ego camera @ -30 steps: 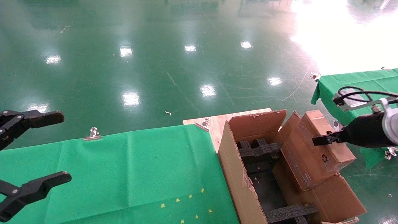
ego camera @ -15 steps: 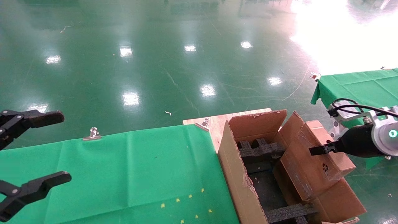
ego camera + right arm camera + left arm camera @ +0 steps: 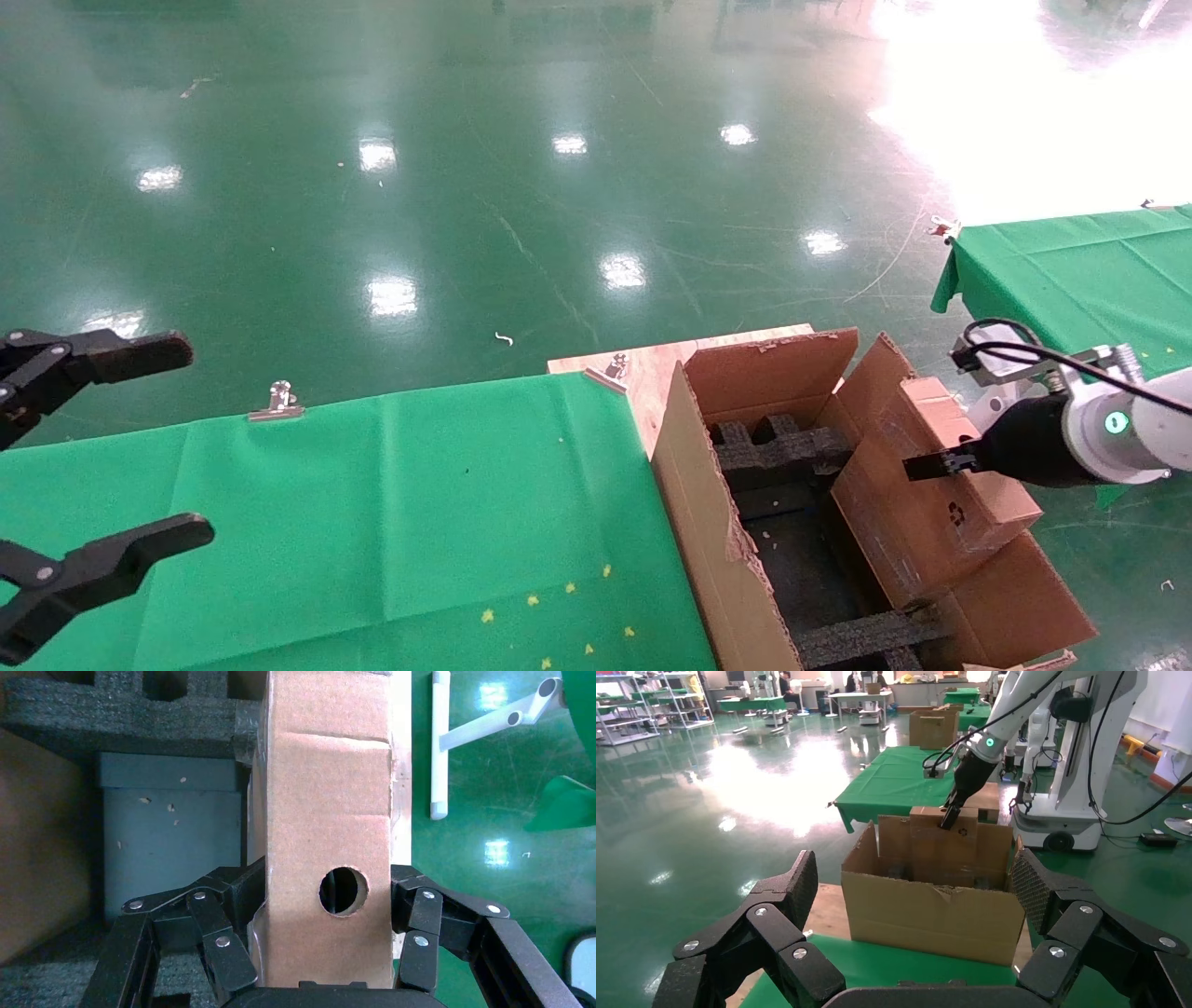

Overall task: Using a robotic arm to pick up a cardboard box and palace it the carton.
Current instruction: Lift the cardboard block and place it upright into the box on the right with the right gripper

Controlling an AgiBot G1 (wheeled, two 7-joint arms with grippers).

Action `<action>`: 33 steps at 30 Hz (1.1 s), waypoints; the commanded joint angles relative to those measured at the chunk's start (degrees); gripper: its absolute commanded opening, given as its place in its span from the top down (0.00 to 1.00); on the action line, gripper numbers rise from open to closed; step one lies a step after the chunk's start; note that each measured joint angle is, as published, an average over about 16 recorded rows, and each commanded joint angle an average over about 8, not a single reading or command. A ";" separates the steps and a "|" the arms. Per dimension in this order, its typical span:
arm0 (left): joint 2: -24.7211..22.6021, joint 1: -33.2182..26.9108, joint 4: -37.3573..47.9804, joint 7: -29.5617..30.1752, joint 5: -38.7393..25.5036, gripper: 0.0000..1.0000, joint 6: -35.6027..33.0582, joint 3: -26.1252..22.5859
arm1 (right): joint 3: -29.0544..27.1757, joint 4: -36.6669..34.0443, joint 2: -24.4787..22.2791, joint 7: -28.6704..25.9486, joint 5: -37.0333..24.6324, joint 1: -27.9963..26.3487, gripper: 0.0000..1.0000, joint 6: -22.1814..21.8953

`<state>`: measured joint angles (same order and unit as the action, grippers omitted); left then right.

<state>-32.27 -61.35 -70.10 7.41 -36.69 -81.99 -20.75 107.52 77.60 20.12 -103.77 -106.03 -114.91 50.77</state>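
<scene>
While the right gripper (image 3: pixel 917 464) is clamped on the box (image 3: pixel 931 494), its fingers (image 3: pixel 225 941) pressed against two opposite faces beside the round hole, the box hangs tilted over the carton (image 3: pixel 736 568), above the carton's right side and partly overlapping its right flap. From the head view the box's lower end seems to sit just inside the carton's mouth, though whether it touches the flap or the black foam (image 3: pixel 778 447) cannot be told. To do this step well, I judge the arm should bring the box further over the carton's open middle, clear of the right flap, and level it so its long side runs along the carton's length between the foam blocks. Lowering should be slow, since a corner caught on the ragged flap edge could twist the box in the grip. Release ought to come only once the box rests on the carton's floor or foam. The left gripper (image 3: pixel 84 457) is parked well away from the carton over the green cloth (image 3: pixel 372 503), its fingers spread wide apart.
</scene>
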 commanded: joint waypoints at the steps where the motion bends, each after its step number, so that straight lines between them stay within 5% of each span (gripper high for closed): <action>1: 0.00 0.00 0.00 0.00 0.00 0.00 0.00 0.00 | 0.31 0.00 0.43 -1.10 -0.80 0.67 1.00 -0.60; 33: 0.00 0.00 0.00 0.00 0.00 0.00 0.00 0.00 | 3.98 -4.56 9.54 -19.81 -9.88 13.96 1.00 -7.95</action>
<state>-32.27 -61.35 -70.10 7.41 -36.69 -81.99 -20.75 111.46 72.86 29.70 -123.02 -115.38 -101.07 42.90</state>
